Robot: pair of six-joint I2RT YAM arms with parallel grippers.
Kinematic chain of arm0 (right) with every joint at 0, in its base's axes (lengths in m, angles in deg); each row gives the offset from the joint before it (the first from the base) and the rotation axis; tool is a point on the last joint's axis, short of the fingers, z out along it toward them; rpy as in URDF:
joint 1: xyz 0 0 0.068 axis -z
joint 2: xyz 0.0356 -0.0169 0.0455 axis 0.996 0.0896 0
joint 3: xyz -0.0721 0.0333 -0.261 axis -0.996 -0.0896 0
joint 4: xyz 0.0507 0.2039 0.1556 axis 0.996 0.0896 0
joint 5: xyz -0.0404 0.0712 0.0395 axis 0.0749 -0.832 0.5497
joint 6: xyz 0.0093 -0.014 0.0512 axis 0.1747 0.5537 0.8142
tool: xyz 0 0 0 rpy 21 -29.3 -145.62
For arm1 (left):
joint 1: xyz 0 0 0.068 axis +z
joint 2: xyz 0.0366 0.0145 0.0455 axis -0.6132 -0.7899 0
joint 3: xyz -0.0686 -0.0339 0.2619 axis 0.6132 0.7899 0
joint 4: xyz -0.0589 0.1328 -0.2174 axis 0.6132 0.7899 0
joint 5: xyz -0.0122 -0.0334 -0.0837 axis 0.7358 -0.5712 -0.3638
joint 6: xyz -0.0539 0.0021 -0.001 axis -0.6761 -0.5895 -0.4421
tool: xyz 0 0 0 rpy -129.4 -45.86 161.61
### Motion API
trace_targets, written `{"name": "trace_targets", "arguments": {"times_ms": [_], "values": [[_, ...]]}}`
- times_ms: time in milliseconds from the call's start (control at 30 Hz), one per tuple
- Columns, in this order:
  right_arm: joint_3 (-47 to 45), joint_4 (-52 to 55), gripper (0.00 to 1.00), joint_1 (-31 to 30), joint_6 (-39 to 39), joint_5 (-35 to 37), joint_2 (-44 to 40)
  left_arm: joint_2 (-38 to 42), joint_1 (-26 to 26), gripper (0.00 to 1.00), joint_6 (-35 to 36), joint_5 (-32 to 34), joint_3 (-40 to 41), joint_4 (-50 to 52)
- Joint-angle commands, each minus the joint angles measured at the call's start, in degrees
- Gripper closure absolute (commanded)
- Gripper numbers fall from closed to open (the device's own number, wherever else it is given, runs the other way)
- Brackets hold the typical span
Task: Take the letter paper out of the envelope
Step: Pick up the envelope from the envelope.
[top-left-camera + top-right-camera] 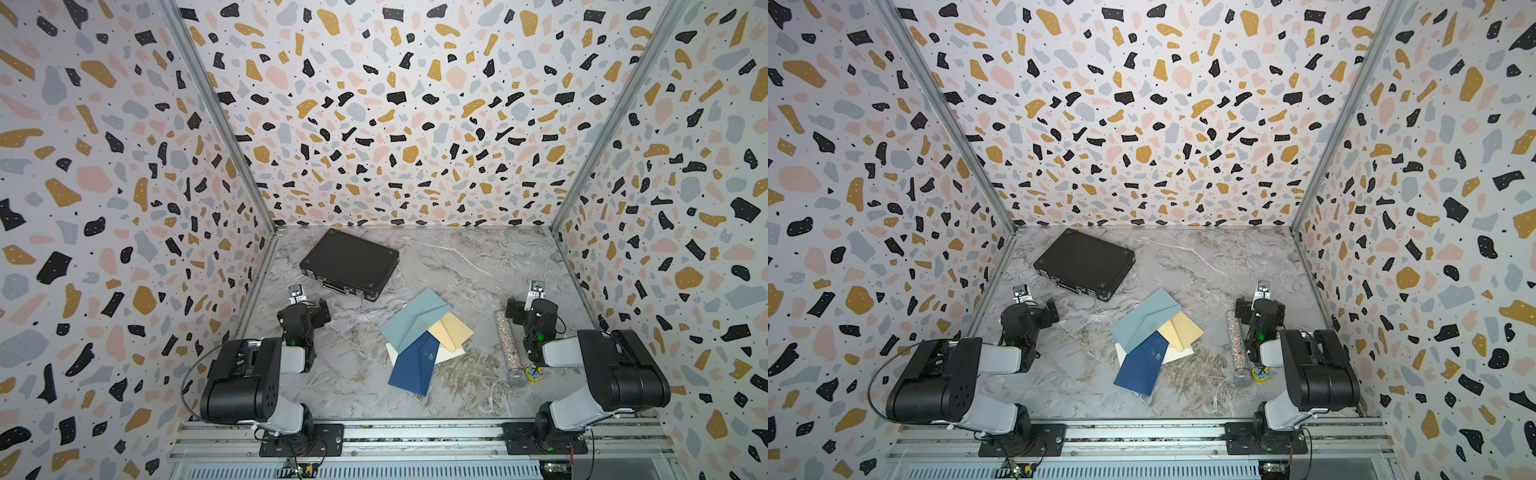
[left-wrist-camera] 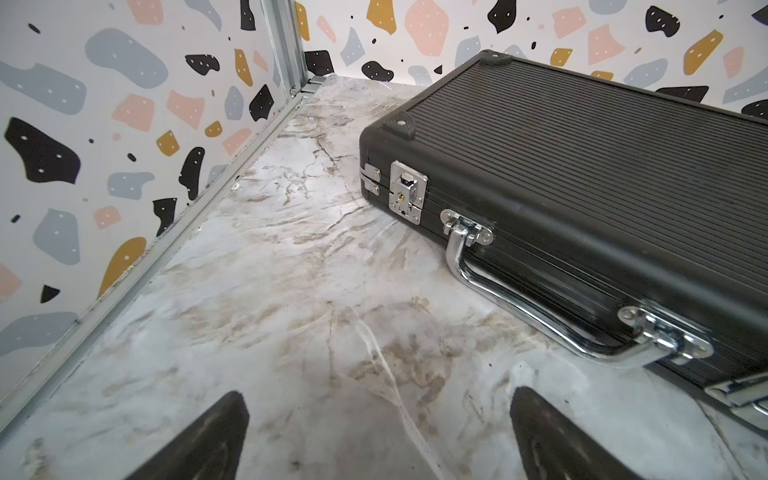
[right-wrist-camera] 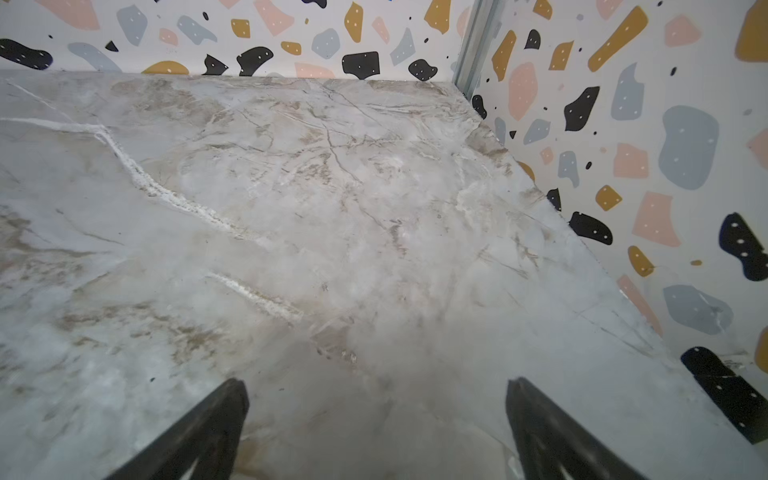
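Between the two hands, well apart from either, the fanned envelopes (image 1: pixel 415 332) lay on the tabletop (image 1: pixel 478 266), with pale sheet edges (image 1: pixel 451 354) peeking from under the dark blue envelope (image 1: pixel 413 368). Left hand (image 2: pixel 378 395) and right hand (image 3: pixel 376 382) both gaped wide and empty. Nothing was started yet; the next move looked like one hand pinning an envelope while its partner pinched the paper.
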Motion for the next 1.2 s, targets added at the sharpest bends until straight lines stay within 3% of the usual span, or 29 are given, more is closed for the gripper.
{"name": "trace_targets", "arguments": {"times_ms": [0, 1000, 1067, 1167], "values": [[1.0, 0.8, 0.0, 0.1, 0.6, 0.0, -1.5, 0.3, 0.2, 0.01, 0.6, -0.2, -0.9, -1.6], [-0.3, -1.1, 0.0, 0.0, -0.3, -1.6, -3.1, 2.4, 0.0, 0.01, 0.9, 0.7, -0.3, -2.0], [0.0, 4.5, 0.0, -1.7, -0.5, 4.6, -9.2, 7.9, -1.5, 0.01, 1.0, 5.4, -1.3, 5.5], [5.8, 21.6, 0.0, -3.2, 4.2, 12.8, -19.0, 16.8, -4.1, 0.01, 0.5, 11.6, -6.2, 20.2]]}}
